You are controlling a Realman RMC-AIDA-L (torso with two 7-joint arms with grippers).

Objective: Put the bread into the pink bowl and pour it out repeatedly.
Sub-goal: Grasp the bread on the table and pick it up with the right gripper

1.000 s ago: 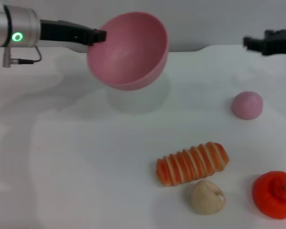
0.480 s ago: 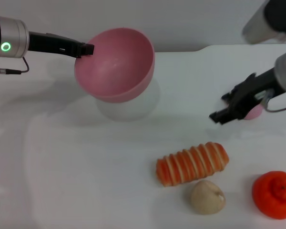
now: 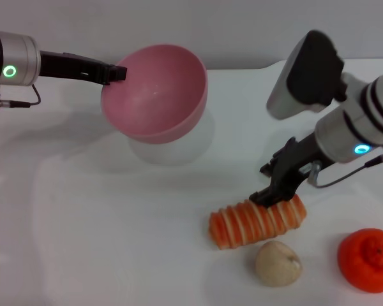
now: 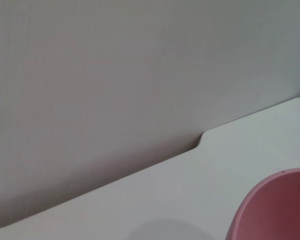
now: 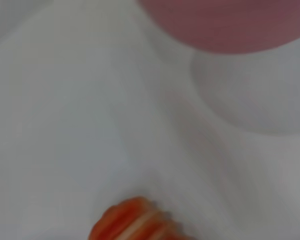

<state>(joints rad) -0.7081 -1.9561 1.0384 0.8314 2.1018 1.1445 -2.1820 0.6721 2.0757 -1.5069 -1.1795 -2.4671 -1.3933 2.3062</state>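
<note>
Leftmost, my left gripper (image 3: 118, 72) pinches the pink bowl (image 3: 156, 92) at its rim, held tilted above the table (image 3: 102, 217). Bread (image 3: 256, 220) lies flat, far edge partly hidden under my right gripper (image 3: 272, 186), jaws spread, arm slanting down.

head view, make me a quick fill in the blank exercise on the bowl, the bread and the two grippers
1. The left gripper holds the pink bowl by its ____.
2. The inside of the bowl holds ____.
3. The right gripper is at the end of the bread that lies toward the robot's ____ side.
4. The fruit at the frame's right edge is coloured ____.

Missing words: rim; nothing; right; orange
</note>
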